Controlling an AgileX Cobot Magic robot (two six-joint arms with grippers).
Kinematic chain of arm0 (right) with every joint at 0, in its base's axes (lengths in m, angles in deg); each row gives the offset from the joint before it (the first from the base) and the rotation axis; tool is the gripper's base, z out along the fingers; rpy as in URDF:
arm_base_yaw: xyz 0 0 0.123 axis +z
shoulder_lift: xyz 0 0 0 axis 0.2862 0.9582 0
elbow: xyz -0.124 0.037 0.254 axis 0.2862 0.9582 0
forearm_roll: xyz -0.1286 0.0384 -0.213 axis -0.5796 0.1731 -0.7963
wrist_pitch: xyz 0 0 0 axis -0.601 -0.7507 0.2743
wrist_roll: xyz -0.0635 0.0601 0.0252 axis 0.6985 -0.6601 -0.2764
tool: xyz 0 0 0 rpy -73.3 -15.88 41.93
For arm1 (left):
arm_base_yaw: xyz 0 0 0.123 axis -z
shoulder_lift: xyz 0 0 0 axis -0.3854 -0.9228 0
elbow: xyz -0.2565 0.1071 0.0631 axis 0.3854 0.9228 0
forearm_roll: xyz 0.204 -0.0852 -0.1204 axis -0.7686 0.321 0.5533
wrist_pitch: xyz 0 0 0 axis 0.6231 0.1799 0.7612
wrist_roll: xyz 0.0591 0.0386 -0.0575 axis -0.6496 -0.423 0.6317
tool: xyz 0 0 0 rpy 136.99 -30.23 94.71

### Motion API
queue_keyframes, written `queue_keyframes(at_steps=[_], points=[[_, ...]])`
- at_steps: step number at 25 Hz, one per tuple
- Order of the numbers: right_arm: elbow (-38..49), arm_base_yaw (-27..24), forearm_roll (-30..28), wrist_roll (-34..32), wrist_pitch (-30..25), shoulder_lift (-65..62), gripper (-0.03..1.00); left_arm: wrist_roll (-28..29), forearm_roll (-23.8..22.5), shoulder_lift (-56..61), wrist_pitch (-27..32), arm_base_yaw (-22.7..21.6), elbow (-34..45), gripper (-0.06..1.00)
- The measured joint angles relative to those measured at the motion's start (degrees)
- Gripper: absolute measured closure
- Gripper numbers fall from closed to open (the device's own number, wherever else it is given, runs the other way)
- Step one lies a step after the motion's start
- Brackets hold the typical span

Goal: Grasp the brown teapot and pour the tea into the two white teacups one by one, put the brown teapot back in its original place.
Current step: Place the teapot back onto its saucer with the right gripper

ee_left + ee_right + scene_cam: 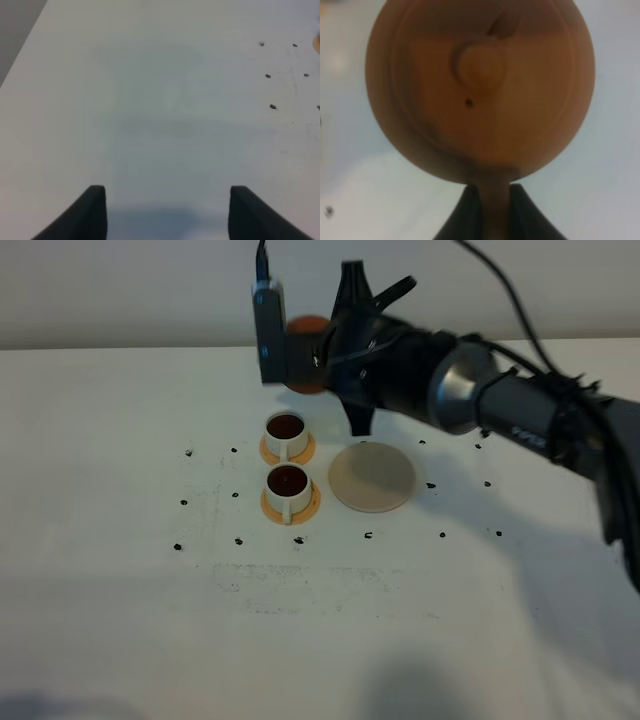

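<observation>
A: Where is the round reddish-brown clay teapot?

B: Aloft, its stubby handle clamped in the right pincer. Both small white cylindrical teacups below look full.

A: So next?

B: Level it, carry it to the flat cream-white disc coaster beneath the pincer, lower gently. The left pincer idles with jaws apart.

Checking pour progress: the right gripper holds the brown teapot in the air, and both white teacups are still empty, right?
Not quite. The right gripper does hold the brown teapot aloft, but the exterior high view shows both white teacups already holding dark tea.
</observation>
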Motion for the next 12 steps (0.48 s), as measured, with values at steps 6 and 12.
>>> queue_keyframes(at_steps=[6, 12], points=[[0.0, 1.8, 18.6, -5.1, 3.1, -3.7, 0.84, 0.0, 0.0, 0.0, 0.0, 0.0, 0.0, 0.44], [0.0, 2.9, 41.0, -8.1, 3.4, -4.1, 0.84, 0.0, 0.0, 0.0, 0.0, 0.0, 0.0, 0.44]])
